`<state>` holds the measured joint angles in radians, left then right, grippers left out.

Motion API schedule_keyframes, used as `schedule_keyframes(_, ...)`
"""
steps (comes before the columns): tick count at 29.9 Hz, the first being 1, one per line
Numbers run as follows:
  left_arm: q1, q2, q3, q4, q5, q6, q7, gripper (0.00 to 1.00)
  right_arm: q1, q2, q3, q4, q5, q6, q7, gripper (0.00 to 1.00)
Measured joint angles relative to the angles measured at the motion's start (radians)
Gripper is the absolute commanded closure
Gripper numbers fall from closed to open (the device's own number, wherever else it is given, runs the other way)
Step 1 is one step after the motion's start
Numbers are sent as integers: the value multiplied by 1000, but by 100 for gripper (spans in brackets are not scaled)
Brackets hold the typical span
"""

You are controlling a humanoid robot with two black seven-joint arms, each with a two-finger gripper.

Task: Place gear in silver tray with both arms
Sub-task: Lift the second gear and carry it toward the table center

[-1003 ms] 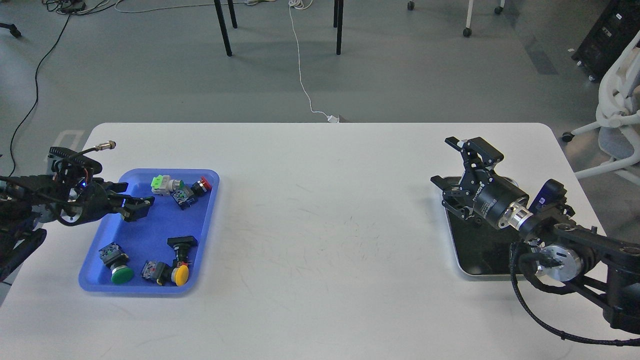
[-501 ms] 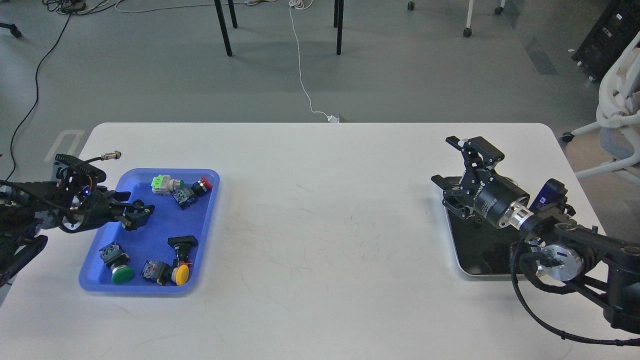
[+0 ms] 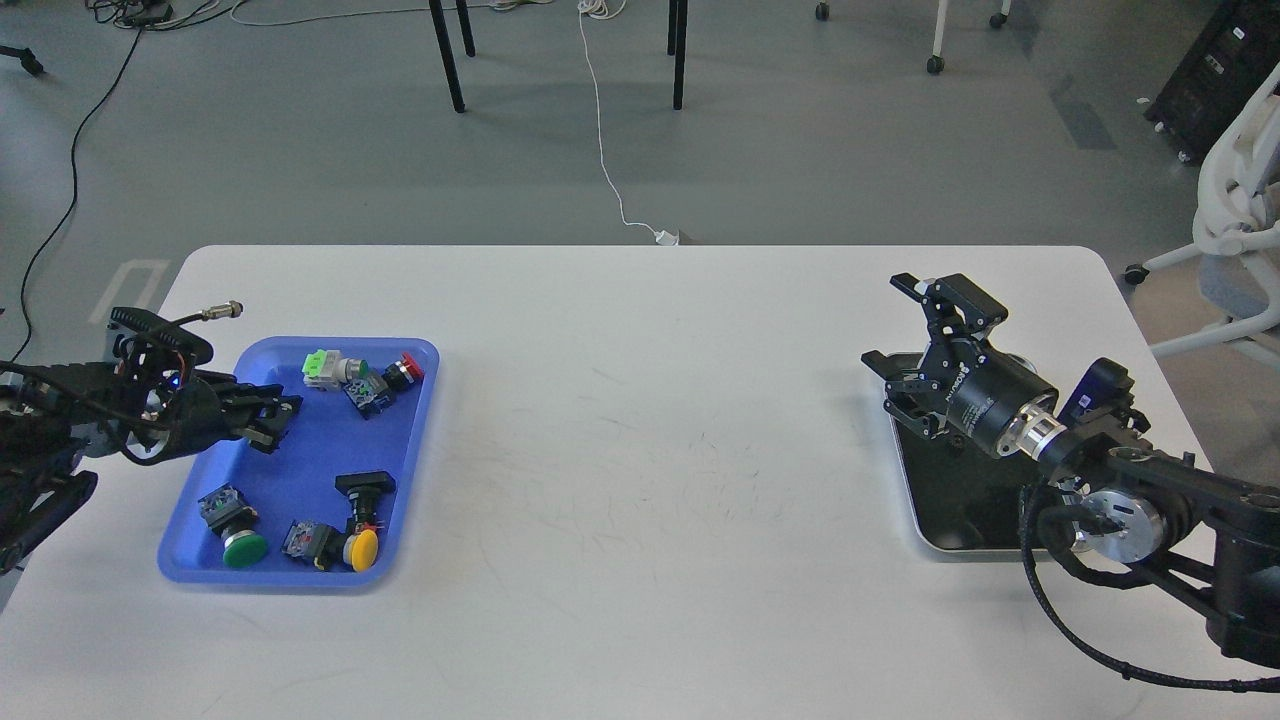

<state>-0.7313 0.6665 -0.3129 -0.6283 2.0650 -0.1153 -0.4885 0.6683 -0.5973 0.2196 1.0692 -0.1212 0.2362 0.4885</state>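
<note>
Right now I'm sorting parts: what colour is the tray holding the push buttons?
Blue, clearest in the head view.

White desk (image 3: 640, 450) fills the view, faintly scuffed at centre. At nine o'clock sits a blue plastic tray (image 3: 410, 440) holding push-button switches: green-capped (image 3: 243, 548) and yellow-capped (image 3: 361, 549) at its near edge, a red one (image 3: 408, 368) in its far corner. At three o'clock, beyond the desk, a white office chair (image 3: 1240, 230). A white cable (image 3: 603, 150) runs across the grey floor at twelve.

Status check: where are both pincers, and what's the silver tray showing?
Left pincer over blue tray, shut or open unclear, holding nothing visible. Right pincer open above silver tray. No parts seen in it. White table between trays bare.
</note>
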Motion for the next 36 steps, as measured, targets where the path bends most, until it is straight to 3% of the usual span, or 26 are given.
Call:
schedule_keyframes(5, -54, 82, -1, -123, 1, 0, 0, 89, 0, -4, 3, 0, 0, 0, 0, 3)
schedule_keyframes(9, -114, 154, -1, -303, 6, -11, 0, 88, 0, -5, 6, 0, 0, 0, 0, 3)
schedule_keyframes(14, -186, 166, -1, -484, 66, -87, 0, 89, 0, -8, 15, -3, 1, -6, 0, 3)
schedule_keyframes(22, -299, -93, 32, -519, 117, -204, 0, 88, -19, -12, 42, -51, 25, -2, 0, 3)
schedule_keyframes(29, -365, -350, 153, -432, 117, -253, 0, 88, -68, -15, 107, -63, 108, 3, 0, 3)
schedule_keyframes(36, -371, -533, 244, -338, 117, -274, 0, 88, -94, -19, 129, -62, 116, 4, 0, 3)
